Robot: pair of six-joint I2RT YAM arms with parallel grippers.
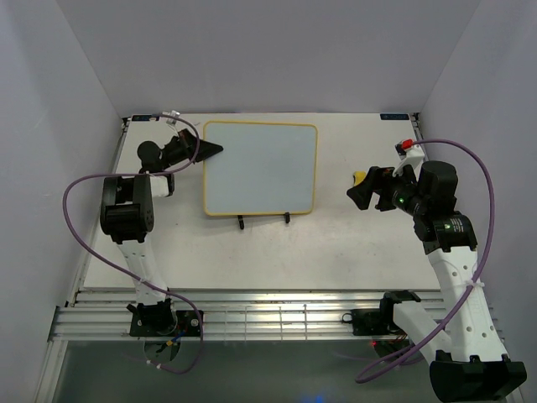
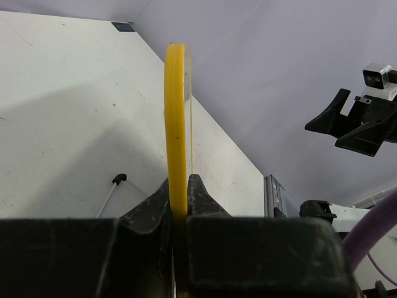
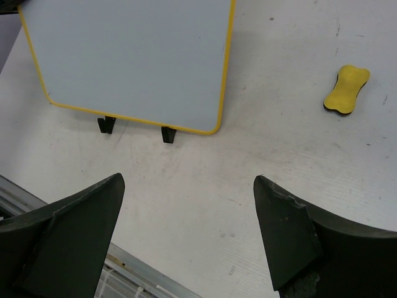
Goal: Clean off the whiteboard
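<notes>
The whiteboard [image 1: 260, 168] stands on its black wire stand in the middle of the table, its white face blank inside the yellow frame. My left gripper [image 1: 214, 149] is shut on the board's left edge; in the left wrist view the yellow frame [image 2: 175, 124] runs up from between my closed fingers [image 2: 205, 195]. My right gripper [image 1: 359, 195] is open and empty, above the table right of the board. The right wrist view shows the board [image 3: 133, 59] and a small yellow eraser [image 3: 346, 90] on the table, both beyond my spread fingers [image 3: 282, 230].
The eraser [image 1: 359, 177] lies just beyond my right gripper. A red-and-white object [image 1: 409, 148] sits on my right arm's wrist. Grey walls enclose the table on three sides. A metal rail [image 1: 268, 315] runs along the near edge.
</notes>
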